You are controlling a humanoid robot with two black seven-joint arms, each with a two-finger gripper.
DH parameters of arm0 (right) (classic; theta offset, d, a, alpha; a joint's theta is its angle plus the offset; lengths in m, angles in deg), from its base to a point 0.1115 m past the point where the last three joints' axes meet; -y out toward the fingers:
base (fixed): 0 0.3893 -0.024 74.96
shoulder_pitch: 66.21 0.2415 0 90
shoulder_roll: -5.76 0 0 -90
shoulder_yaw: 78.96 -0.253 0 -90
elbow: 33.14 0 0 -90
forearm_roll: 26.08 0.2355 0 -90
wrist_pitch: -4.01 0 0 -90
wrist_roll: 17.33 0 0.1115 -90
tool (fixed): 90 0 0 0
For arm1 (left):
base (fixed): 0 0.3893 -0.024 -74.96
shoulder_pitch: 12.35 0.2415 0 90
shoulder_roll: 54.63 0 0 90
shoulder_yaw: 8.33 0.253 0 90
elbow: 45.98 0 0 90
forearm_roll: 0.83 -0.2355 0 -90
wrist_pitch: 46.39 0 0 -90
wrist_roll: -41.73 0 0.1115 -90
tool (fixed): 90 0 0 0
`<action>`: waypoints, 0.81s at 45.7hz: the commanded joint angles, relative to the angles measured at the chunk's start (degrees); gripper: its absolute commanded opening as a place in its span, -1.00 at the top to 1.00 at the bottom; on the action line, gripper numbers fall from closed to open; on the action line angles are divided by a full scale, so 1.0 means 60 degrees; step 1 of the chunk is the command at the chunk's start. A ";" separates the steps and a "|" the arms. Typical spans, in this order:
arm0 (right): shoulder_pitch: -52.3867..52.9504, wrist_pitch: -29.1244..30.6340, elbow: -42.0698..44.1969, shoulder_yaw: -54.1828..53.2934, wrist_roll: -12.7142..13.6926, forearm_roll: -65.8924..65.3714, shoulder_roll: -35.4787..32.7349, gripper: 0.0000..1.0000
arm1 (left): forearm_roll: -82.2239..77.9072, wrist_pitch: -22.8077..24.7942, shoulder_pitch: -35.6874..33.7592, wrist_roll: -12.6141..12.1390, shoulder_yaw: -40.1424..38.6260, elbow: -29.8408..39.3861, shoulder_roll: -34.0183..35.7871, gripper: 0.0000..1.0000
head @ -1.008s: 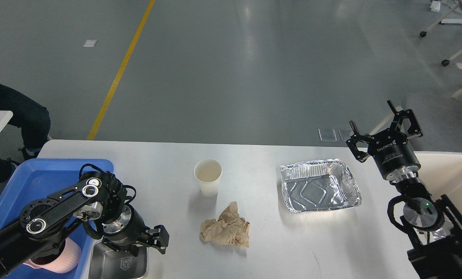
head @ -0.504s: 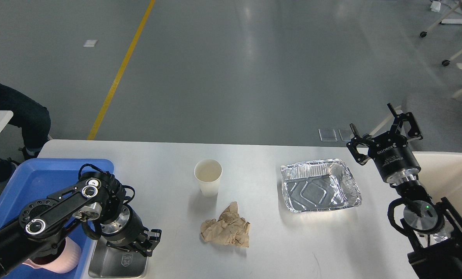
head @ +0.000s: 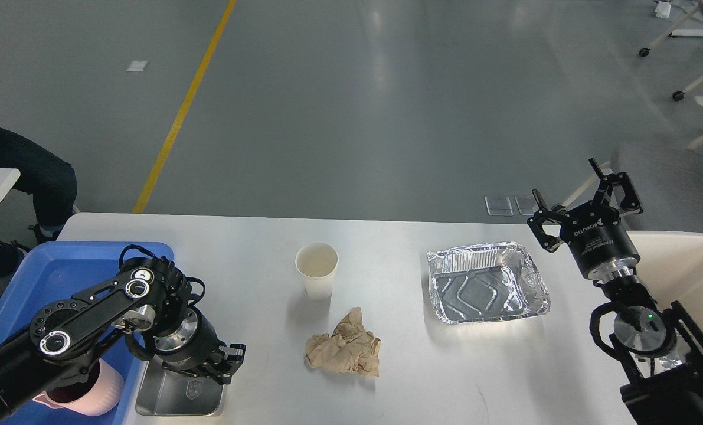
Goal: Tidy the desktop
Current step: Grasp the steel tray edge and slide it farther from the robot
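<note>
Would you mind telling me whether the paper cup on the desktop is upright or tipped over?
Upright. The cup stands on its base on the desktop, its round open mouth facing up, apart from the crumpled paper nearer the robot.

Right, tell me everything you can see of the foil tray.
The foil tray is a shallow rectangular container of shiny crinkled aluminium, with ribbed walls, a rolled rim and an embossed bottom. It looks empty and sits open side up on the desktop, right of centre. Its right wall is dented inward. Nothing else touches it.

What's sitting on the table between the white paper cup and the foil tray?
Nothing: in the head view, only bare white desktop separates the white paper cup from the crinkled aluminium foil tray.
</note>
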 commanded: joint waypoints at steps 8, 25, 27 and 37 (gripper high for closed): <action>0.0000 0.0012 0.0000 0.0001 0.0000 0.0000 -0.0015 -1.00 | -0.0022 -0.0001 -0.0293 0.0000 -0.0369 0.0026 -0.0284 1.00; 0.0000 0.0012 0.0000 0.0001 0.0000 0.0000 -0.0015 -1.00 | -0.0007 -0.0001 -0.0542 0.0000 -0.1307 0.0026 -0.0636 1.00; 0.0000 0.0012 0.0000 0.0001 0.0000 0.0000 -0.0015 -1.00 | -0.0007 -0.0001 -0.0542 0.0000 -0.1307 0.0041 -0.0636 1.00; 0.0000 0.0012 0.0000 0.0001 0.0000 0.0000 -0.0015 -1.00 | -0.0007 -0.0001 -0.0542 0.0000 -0.1293 0.0085 -0.0636 1.00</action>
